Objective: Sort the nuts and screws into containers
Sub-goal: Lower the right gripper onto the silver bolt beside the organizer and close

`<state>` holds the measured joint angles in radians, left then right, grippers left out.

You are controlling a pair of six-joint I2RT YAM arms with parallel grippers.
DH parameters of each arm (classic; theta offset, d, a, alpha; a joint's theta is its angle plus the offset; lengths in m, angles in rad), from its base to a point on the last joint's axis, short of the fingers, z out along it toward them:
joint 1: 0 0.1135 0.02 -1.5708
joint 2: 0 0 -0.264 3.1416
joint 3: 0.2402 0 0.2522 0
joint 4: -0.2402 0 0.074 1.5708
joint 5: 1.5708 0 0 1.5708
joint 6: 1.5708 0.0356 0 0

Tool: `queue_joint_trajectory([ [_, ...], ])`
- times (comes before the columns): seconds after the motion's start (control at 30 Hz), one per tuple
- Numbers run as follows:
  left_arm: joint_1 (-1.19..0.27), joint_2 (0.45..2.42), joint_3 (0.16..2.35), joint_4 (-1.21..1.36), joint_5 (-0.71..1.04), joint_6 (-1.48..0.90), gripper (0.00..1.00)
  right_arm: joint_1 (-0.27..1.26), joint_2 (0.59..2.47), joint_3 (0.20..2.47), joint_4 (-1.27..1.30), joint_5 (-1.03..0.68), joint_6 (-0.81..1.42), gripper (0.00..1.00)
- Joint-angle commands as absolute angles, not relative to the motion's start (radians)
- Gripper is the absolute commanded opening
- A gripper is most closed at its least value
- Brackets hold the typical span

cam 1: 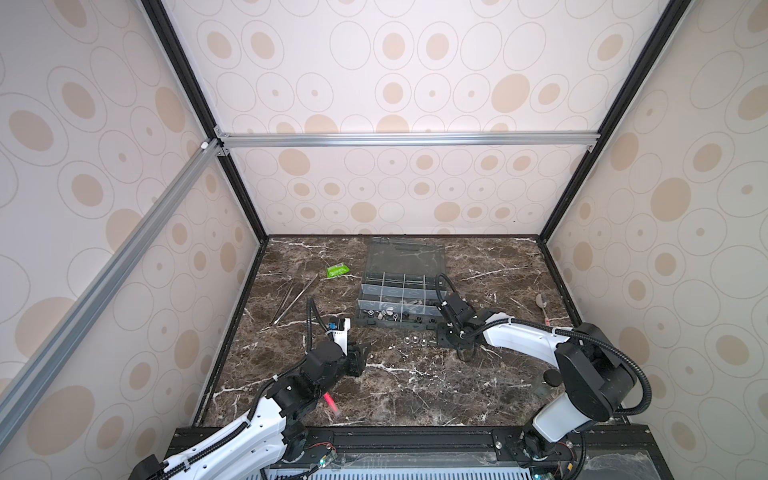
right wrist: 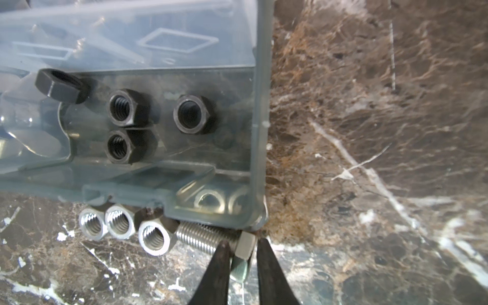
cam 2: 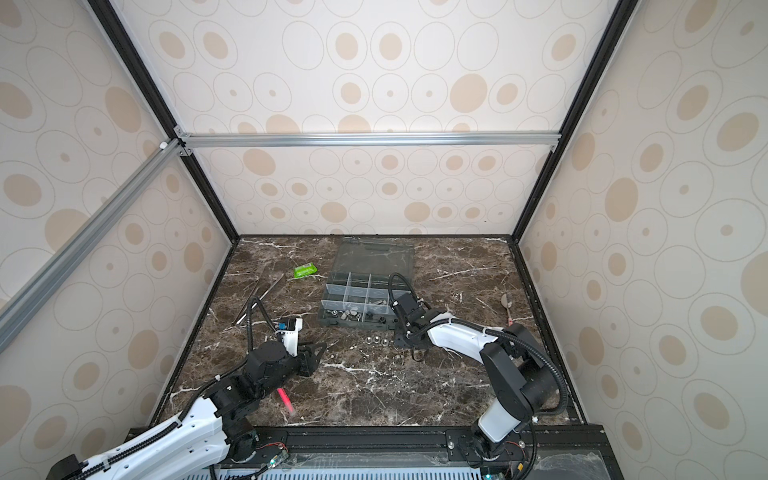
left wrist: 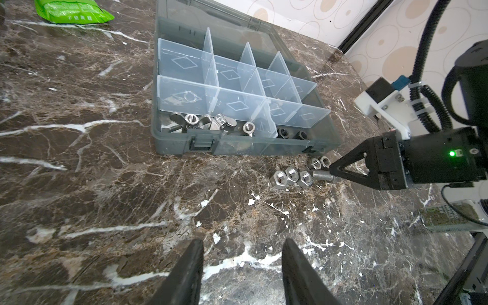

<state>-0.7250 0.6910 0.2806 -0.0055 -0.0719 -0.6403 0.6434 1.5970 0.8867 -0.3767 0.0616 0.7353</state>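
Note:
Just in front of the organiser box (left wrist: 174,148), a silver screw (right wrist: 200,237) lies on the marble. My right gripper (right wrist: 242,241) is closing on its hex head, one finger on each side. Three silver nuts (right wrist: 154,241) sit in a row at the screw's threaded end, with two more nuts (left wrist: 319,162) behind. The containers hold black nuts (right wrist: 191,113) at the near right and wing nuts (left wrist: 190,121) at the near left. My left gripper (left wrist: 243,240) is open and empty over bare marble, left of the nuts (cam 1: 415,341). Both top views show the right gripper (cam 2: 397,340) low by the box's front right corner.
The box's clear lid (cam 1: 405,257) lies open toward the back wall. A green packet (cam 1: 337,271) and long tweezers (cam 1: 291,305) lie left of the box. A pink pen (cam 1: 330,401) lies under the left arm. A spoon (cam 1: 540,301) rests near the right wall.

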Motion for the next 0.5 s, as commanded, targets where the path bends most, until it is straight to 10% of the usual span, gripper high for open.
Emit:
queue_joint_trajectory([
  [0.0,-0.717,0.693,0.282,0.021,-0.071,-0.663,0.49,0.653,1.611,0.877,-0.382,0.064,0.744,0.20],
  [0.47,-0.716,0.694,0.278,0.026,-0.071,-0.667,0.49,0.653,1.587,0.846,-0.380,0.068,0.752,0.11],
])
